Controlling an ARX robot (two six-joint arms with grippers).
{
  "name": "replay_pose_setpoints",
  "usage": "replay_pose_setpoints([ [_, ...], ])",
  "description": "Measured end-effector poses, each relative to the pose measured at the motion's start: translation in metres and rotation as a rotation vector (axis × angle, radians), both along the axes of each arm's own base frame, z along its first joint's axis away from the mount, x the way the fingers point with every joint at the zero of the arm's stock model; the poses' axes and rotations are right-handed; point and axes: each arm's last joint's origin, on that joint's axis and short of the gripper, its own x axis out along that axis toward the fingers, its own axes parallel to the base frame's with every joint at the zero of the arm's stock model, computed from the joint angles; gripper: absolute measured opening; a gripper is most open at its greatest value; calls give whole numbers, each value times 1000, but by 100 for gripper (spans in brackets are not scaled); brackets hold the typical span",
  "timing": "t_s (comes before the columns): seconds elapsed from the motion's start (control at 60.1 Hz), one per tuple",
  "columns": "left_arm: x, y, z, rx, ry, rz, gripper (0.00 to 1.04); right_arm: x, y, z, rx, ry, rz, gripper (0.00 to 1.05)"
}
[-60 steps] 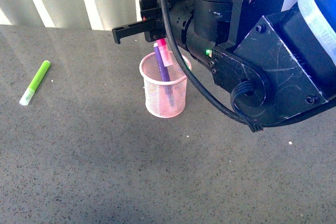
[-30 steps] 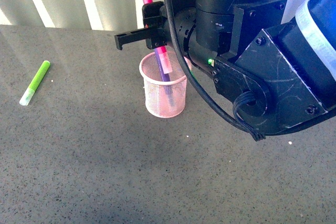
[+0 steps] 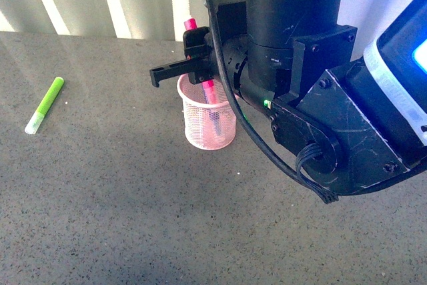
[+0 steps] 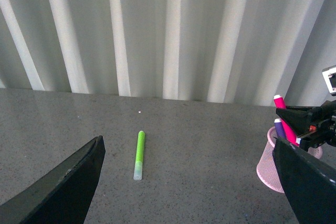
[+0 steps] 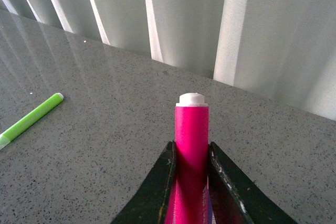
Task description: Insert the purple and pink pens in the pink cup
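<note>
1. Pink mesh, the pink cup (image 3: 210,121) sits mid-table with the purple pen (image 4: 280,129) already inside.
2. The right gripper (image 3: 199,55) clamps the pink pen (image 5: 191,156), tip entering the cup's rim.
3. Next, I judge: lower, then release.
4. The left gripper (image 4: 184,182) stands wide open; the green marker (image 3: 45,105) lies at nine o'clock of the cup.

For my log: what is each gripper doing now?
Left gripper: open, empty.
Right gripper: closed on the magenta pink marker above the pink mesh cup.

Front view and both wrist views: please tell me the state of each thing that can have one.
pink pen: upright, clamped by right end effector, lower end inside cup.
purple pen: leaning inside cup.
pink cup: upright on table.
green marker: lying flat, untouched.
left end effector: open, holding nothing.
</note>
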Motion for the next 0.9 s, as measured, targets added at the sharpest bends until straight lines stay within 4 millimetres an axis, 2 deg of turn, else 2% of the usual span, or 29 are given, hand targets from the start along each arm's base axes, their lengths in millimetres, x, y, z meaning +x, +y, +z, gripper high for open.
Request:
replay_pose_setpoints([
  [0.083, 0, 0, 0, 0, 0, 0, 98, 0, 0, -1, -3, 3, -8, 33],
  [0.116, 0, 0, 0, 0, 0, 0, 98, -1, -1, -2, -7, 6, -16, 42],
  [0.233, 0, 0, 0, 0, 0, 0, 98, -4, -4, 1, -10, 27, -33, 61],
  [0.316, 0, 0, 0, 0, 0, 0, 98, -7, -7, 17, -3, 29, -70, 77],
  [0.333, 0, 0, 0, 0, 0, 0, 98, -7, -8, 25, 1, 27, -93, 83],
  [0.433, 0, 0, 0, 0, 0, 0, 98, -11, -18, 55, 17, 54, -187, 98],
  [0.549, 0, 0, 0, 0, 0, 0, 98, -26, -40, 88, 29, 141, -287, 97],
  [0.599, 0, 0, 0, 0, 0, 0, 98, -40, -54, 102, 19, 172, -305, 98],
  [0.666, 0, 0, 0, 0, 0, 0, 98, -70, -80, 124, 4, 174, -340, 98],
  [0.749, 0, 0, 0, 0, 0, -1, 98, -80, -89, 145, 41, 119, -352, 98],
  [0.799, 0, 0, 0, 0, -1, -1, 98, -81, -89, 149, 48, 109, -350, 98],
  [0.865, 0, 0, 0, 0, 0, 0, 98, -81, -88, 144, 31, 108, -357, 97],
  [0.899, 0, 0, 0, 0, -1, 0, 98, -82, -91, 139, 20, 23, -429, 91],
])
